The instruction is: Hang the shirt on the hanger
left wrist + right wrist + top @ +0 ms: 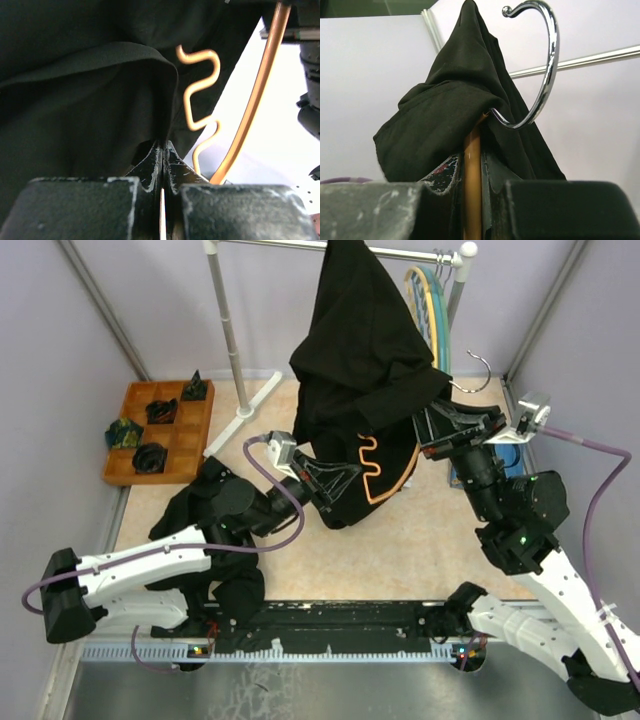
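Note:
The black shirt (355,360) hangs in a bunched drape, its lower part lying over the orange hanger (375,475). My left gripper (345,478) is shut, pinching the shirt's lower edge (125,100) just left of the hanger's wavy arm (200,90). My right gripper (432,430) is shut on the hanger's orange neck (472,170), just below its metal hook (542,75). The hook points up and is free in the air (478,375). Shirt fabric (445,120) is bunched over the top of the hanger beside the hook.
The clothes rack's pole (228,320) and top rail (400,252) stand at the back, with teal and yellow hangers (432,300) on the rail. An orange tray (190,445) with dark items sits at the left. Other black clothes (205,515) lie by my left arm.

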Action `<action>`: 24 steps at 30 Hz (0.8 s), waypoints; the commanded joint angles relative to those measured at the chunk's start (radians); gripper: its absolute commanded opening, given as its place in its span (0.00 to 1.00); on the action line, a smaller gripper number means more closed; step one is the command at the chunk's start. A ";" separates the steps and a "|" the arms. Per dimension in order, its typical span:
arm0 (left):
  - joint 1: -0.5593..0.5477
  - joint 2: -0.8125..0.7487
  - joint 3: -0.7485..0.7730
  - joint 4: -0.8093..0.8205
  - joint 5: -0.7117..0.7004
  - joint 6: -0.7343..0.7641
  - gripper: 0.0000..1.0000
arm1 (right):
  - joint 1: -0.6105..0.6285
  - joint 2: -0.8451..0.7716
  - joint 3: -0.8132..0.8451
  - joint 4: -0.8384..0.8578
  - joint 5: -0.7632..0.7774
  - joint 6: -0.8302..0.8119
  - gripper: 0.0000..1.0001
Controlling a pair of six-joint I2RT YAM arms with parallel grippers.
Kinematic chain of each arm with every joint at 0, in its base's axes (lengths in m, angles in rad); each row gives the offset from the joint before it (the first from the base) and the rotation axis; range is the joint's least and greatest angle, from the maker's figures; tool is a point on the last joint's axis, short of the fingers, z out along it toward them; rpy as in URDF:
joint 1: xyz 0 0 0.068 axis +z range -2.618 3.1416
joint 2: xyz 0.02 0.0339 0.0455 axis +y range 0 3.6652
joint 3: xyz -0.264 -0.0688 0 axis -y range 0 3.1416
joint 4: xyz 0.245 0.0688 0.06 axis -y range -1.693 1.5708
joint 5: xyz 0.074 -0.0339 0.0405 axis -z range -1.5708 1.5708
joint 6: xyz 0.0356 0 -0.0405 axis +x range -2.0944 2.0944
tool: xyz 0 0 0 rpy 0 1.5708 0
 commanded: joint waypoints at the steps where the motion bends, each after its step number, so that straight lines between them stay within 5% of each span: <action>1: 0.005 -0.031 -0.042 -0.093 -0.004 -0.005 0.00 | 0.001 0.000 -0.002 0.170 0.103 0.012 0.00; 24: 0.003 0.011 -0.119 -0.178 0.078 -0.045 0.00 | 0.001 0.072 -0.064 0.298 0.454 -0.004 0.00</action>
